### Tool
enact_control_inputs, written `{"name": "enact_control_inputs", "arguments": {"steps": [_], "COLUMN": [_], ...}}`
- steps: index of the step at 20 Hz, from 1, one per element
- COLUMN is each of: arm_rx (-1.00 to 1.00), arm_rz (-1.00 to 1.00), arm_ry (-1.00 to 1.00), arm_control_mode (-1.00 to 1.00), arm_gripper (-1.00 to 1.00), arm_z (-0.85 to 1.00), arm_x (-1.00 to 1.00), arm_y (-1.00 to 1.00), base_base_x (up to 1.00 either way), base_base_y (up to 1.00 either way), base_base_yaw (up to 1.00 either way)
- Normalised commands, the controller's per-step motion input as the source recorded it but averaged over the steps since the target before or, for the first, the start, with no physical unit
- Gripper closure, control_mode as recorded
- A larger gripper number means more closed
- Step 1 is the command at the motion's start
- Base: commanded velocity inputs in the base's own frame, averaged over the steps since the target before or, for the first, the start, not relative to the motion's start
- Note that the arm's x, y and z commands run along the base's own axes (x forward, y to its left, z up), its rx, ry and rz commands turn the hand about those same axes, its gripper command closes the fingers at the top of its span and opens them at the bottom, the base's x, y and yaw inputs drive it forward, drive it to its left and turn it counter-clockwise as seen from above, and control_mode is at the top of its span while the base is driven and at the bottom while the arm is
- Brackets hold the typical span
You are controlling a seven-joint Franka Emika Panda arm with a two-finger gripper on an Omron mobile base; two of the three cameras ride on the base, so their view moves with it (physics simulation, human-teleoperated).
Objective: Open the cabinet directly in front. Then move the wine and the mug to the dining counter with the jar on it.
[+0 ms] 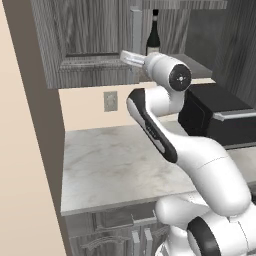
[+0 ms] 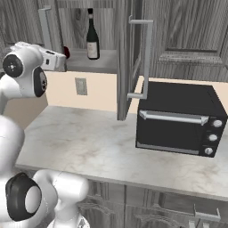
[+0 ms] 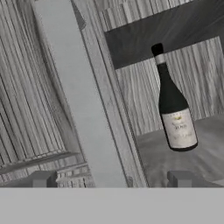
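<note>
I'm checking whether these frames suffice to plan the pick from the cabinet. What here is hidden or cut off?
- The mug: right base view, a dark red sliver; the closed left door hides the rest.
- The wine: left base view, base hidden behind the arm.
- The gripper: hand view, tips astride the left door's handle; contact unclear.
- The cabinet: top cut off by each frame's edge.

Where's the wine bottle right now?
The wine stands upright on the shelf of the cabinet, behind its open right door, above the wall outlet.
</note>
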Motion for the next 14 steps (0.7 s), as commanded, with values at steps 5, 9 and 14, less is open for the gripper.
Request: {"name": "enact_control_inputs", "arguments": {"steps": [5, 9, 14], "arm_rx": [0.0, 0.0, 0.0], "arm_rz": [0.0, 0.0, 0.0], "arm_ry": [0.06, 0.03, 0.0], "arm_control_mode": [-1.0, -1.0, -1.0], "arm_gripper": [-1.0, -1.0, -1.0], "arm_z": [0.0, 0.0, -0.02], "arm_x": [0.99, 0.95, 0.87], "arm_y": [0.0, 0.0, 0.05], "base_base_x": [0.0, 0.0, 0.0], "base_base_y": [0.0, 0.0, 0.0], "base_base_yaw": [0.0, 0.0, 0.0]}}
